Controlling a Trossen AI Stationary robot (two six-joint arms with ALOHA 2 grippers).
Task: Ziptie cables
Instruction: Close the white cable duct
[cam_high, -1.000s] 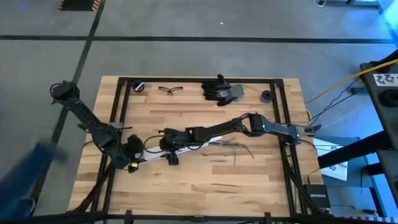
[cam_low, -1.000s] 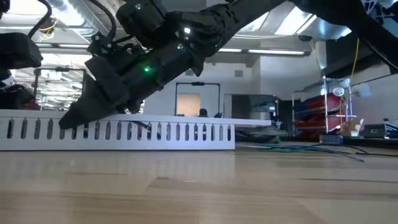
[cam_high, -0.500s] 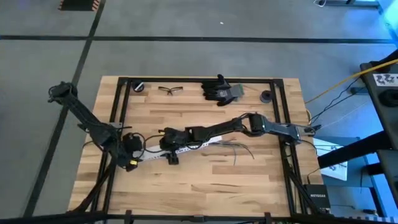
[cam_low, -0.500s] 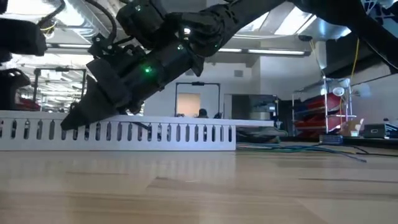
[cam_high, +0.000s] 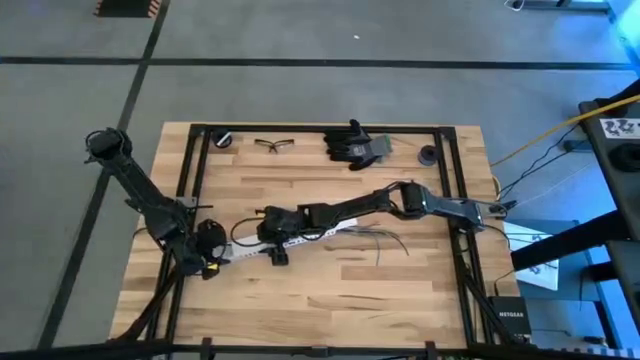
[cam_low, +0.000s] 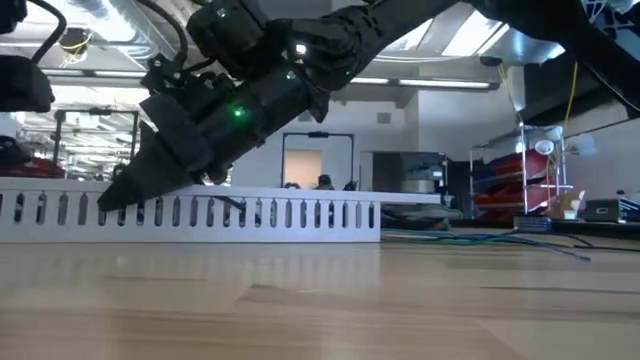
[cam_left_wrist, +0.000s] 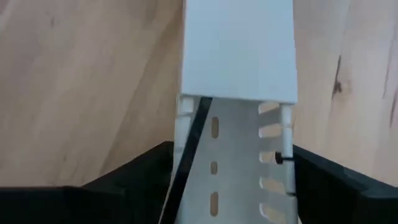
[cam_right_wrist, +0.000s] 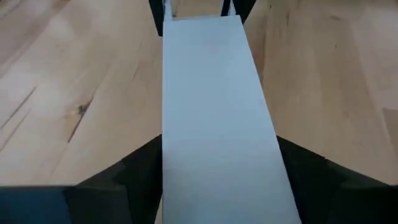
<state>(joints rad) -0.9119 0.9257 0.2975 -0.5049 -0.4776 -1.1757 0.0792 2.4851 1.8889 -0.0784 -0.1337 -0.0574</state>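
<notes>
lying loose on the desk (cam_high: 400, 290) right of centre, the cables (cam_high: 385, 238) sit untouched; left pincer (cam_high: 212, 252) and right pincer (cam_high: 268, 232) each clasp the white slotted duct (cam_low: 250, 212). seemingly still prep; next calls for gathering wires.

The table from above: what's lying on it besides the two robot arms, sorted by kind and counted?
Slotted white duct, with a flat cover on it: 1
Bunch of loose thin cables: 1; strands too fine to count
Black gloves: 1 pile
Safety glasses: 1
Small dark round items: 2
Total: 6
</notes>
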